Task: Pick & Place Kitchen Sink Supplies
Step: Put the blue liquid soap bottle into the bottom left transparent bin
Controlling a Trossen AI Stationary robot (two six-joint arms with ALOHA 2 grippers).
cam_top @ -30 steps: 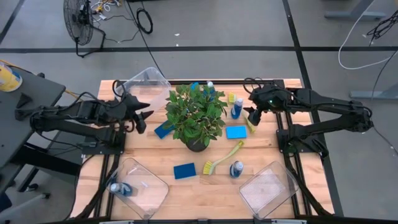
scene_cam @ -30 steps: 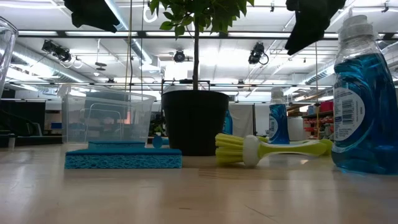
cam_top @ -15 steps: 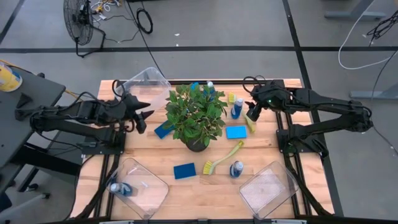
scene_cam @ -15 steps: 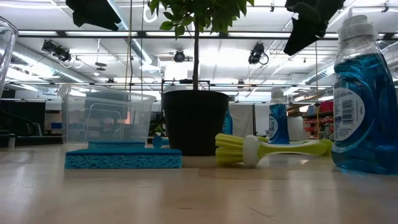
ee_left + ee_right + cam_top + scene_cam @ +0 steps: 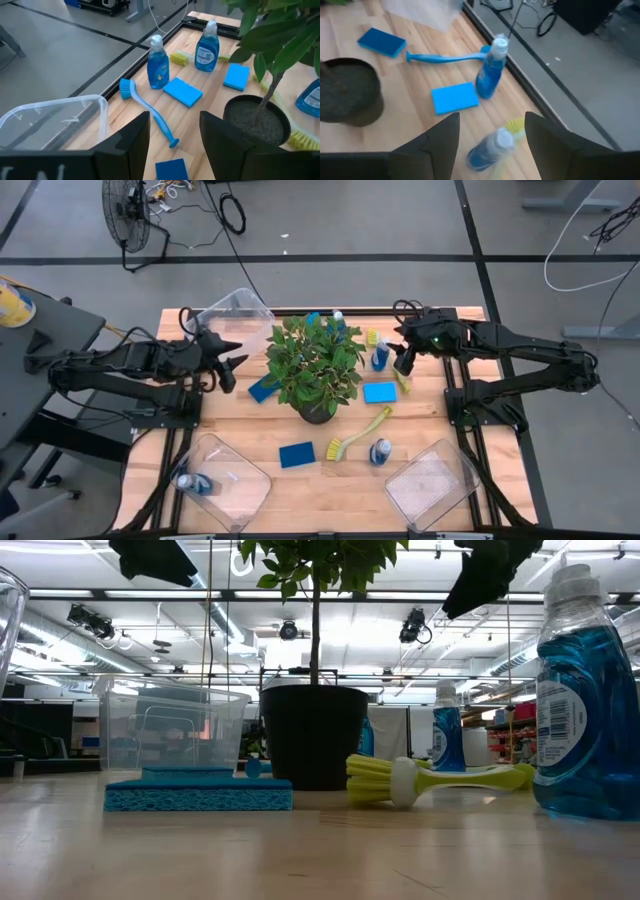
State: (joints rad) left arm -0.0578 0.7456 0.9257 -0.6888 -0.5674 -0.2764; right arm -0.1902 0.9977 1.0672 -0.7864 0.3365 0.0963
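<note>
My left gripper (image 5: 232, 368) (image 5: 172, 145) hangs open above the table's left side, by the potted plant (image 5: 315, 365). My right gripper (image 5: 403, 361) (image 5: 492, 140) hangs open over the far right, above a blue bottle (image 5: 380, 355) (image 5: 490, 147) and a yellow-green brush (image 5: 400, 378). Neither holds anything. More bottles stand upright on the table (image 5: 380, 451) (image 5: 585, 700) (image 5: 157, 62). Blue sponges (image 5: 380, 392) (image 5: 297, 454) (image 5: 198, 790) lie flat. A second yellow-green brush (image 5: 360, 435) lies near the middle and a blue brush (image 5: 145, 107) behind the plant.
A clear bin (image 5: 235, 320) stands upright at the far left. Two more clear bins sit at the near left (image 5: 222, 480), with a bottle inside, and at the near right (image 5: 432, 485). The plant's black pot (image 5: 315, 735) stands mid-table between the arms.
My right gripper has tipped a little at the wrist, its fingertips swinging slightly up and toward the plant. The things on the table lie as before.
</note>
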